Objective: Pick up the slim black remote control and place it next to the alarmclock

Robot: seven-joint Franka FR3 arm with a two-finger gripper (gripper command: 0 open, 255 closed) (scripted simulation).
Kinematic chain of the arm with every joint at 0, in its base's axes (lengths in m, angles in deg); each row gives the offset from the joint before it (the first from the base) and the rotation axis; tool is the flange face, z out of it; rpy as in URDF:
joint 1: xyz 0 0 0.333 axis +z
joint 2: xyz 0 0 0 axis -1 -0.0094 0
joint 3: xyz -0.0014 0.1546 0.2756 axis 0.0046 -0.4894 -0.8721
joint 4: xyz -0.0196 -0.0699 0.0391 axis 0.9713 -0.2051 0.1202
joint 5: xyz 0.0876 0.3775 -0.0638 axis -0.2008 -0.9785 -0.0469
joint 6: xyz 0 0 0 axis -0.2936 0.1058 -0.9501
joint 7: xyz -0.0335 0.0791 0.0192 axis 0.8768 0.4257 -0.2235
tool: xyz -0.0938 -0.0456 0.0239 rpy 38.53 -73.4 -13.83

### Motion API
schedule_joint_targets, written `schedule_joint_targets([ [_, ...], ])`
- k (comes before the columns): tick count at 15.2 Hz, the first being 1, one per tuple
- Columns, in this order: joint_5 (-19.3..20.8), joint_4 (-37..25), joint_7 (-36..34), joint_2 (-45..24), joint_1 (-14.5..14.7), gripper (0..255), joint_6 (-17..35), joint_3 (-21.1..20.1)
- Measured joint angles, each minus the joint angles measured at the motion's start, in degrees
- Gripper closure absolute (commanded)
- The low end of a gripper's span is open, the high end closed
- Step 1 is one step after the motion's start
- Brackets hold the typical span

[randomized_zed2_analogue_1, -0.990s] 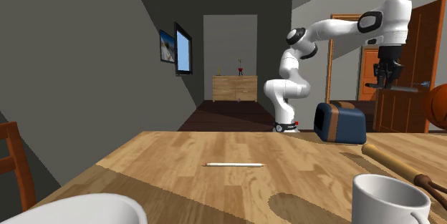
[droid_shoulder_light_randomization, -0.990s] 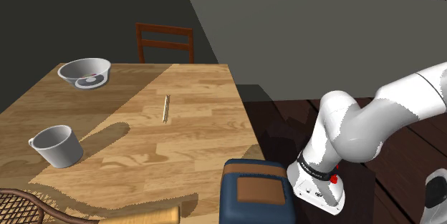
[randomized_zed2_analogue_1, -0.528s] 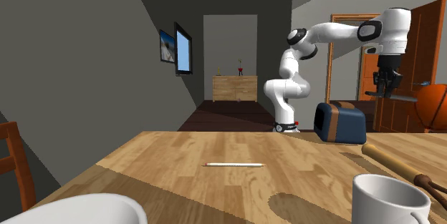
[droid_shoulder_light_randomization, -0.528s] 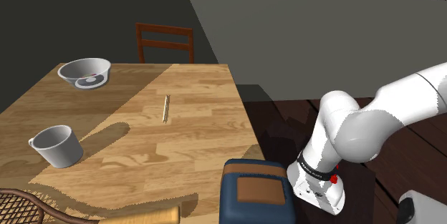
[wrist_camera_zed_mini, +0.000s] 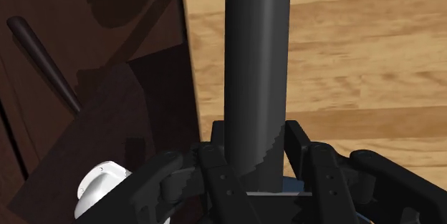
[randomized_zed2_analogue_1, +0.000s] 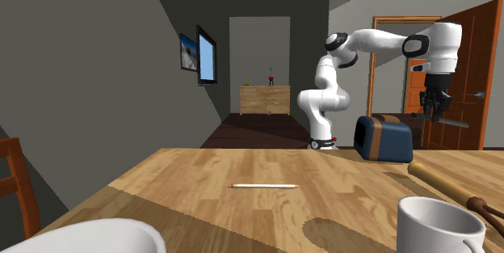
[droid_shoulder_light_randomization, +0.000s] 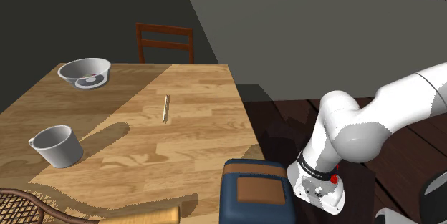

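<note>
Your pincer (randomized_zed2_analogue_1: 432,107) has sunk lower over the last second and now hangs near the blue box (randomized_zed2_analogue_1: 384,138), a little higher than its top. The remote (wrist_camera_zed_mini: 258,72) is clamped between its fingers (wrist_camera_zed_mini: 215,159), held level and sticking out well past them. So the pick is done and, I judge, you are in the carry. Below the pincer the table (wrist_camera_zed_mini: 358,58) edge runs alongside the remote, with dark floor on one side and bare wood on the other. I cannot tell which thing is the clock; the box nearest the pincer may be it. Farther off lie a pencil (randomized_zed2_analogue_1: 262,186) and a mug (randomized_zed2_analogue_1: 440,223), with open wood between. Keep the remote's long end off the box as you lower.
</note>
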Motion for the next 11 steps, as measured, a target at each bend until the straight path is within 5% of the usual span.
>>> schedule_joint_targets([
  [11,-3.05,5.32,1.09,-1.83,-1.81,255,8.36,-6.49],
])
